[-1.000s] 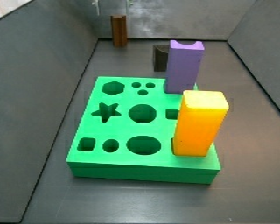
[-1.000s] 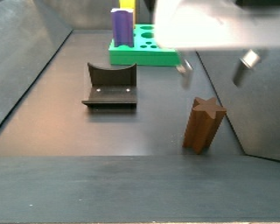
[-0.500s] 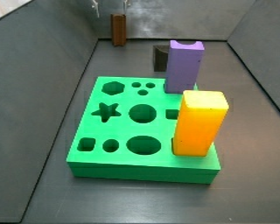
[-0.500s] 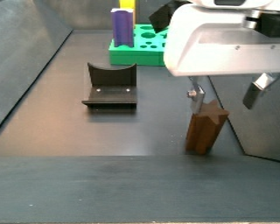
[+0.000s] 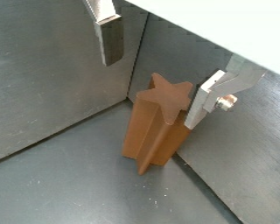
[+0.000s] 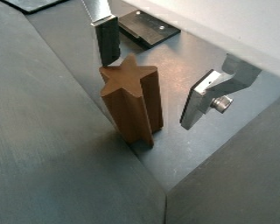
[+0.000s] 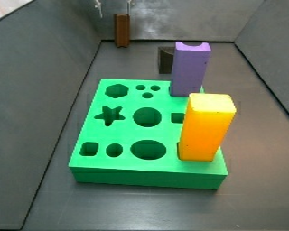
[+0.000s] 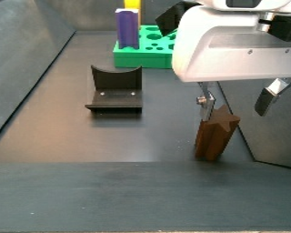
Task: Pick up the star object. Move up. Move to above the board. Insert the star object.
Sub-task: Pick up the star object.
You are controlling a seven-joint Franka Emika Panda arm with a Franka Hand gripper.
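The star object [image 5: 157, 122] is a slender brown ridged peg standing upright on the dark floor near a wall corner. It also shows in the other wrist view [image 6: 133, 107] and in both side views [image 8: 215, 136] [image 7: 122, 31]. My gripper [image 5: 157, 74] is open just above it, with one silver finger [image 6: 106, 39] on each side of the star-shaped top, neither clearly touching. The gripper shows large in a side view [image 8: 238, 98]. The green board [image 7: 123, 135] with shaped holes lies across the floor from the peg, its star hole [image 7: 108, 115] empty.
A purple notched block [image 7: 190, 67] and an orange-yellow block [image 7: 206, 126] stand in the board. The dark fixture [image 8: 114, 88] stands on the floor between peg and board, also in a wrist view [image 6: 149, 28]. Grey walls enclose the floor.
The gripper has come down over the star object, so its fingers now flank the peg's top. The peg has shifted slightly; the board and blocks have not moved.
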